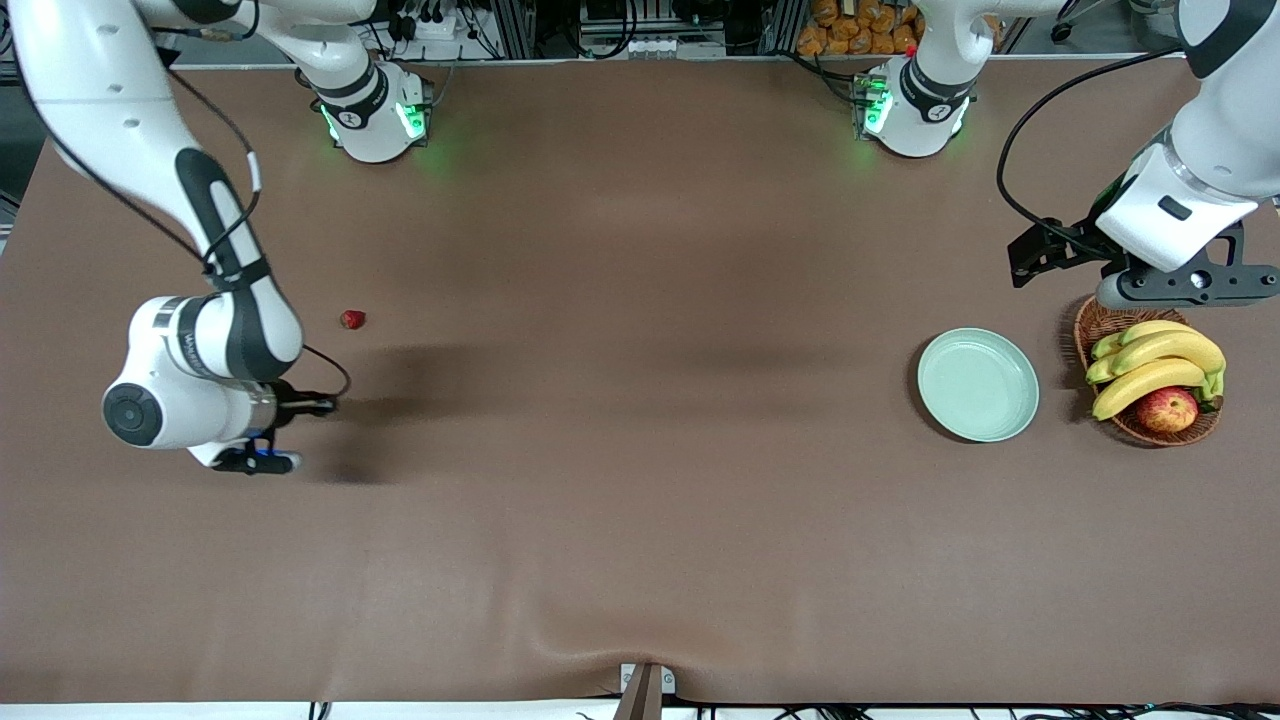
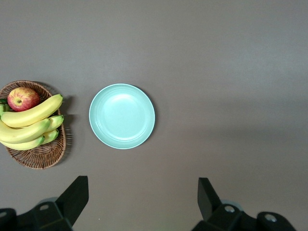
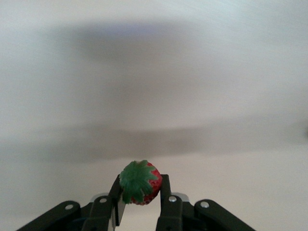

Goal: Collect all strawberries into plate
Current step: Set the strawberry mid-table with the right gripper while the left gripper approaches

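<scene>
My right gripper (image 3: 140, 188) is shut on a small red strawberry (image 3: 138, 181) with a green leafy cap, held a little above the brown table. In the front view that gripper (image 1: 256, 461) hangs low over the table at the right arm's end, and the berry it holds is hidden under the hand. Another strawberry (image 1: 352, 319) lies on the table close by, near the arm's forearm. The mint-green plate (image 1: 978, 385) (image 2: 122, 116) sits empty toward the left arm's end. My left gripper (image 1: 1190, 286) (image 2: 142, 183) waits open and empty, up over the basket's edge.
A brown wicker basket (image 1: 1097, 325) (image 2: 43, 156) stands beside the plate at the left arm's end. It holds bananas (image 1: 1160, 352) and a red-yellow apple (image 1: 1166, 409). A grey bracket (image 1: 645, 690) sits at the table's front edge.
</scene>
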